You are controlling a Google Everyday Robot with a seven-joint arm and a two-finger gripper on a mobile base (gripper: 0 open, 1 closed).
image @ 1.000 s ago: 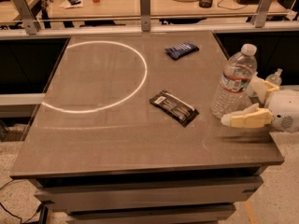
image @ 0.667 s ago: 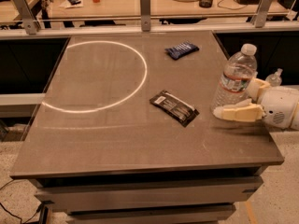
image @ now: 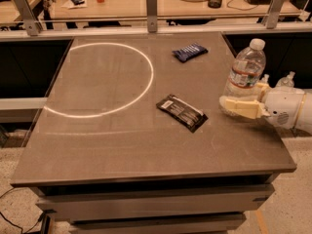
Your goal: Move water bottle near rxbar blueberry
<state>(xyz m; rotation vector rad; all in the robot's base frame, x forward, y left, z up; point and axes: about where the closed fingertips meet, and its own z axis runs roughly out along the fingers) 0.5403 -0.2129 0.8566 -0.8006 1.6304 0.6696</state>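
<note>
While water bottle (image: 245, 72) stands upright, gripper (image: 242, 99) sits at its base — grasp: cannot tell — rxbar blueberry (image: 190, 52) well apart.

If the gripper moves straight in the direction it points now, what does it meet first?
Probably the water bottle, right at the gripper near the table's right edge; depth is unclear. Beyond: the black wrapper.
</note>
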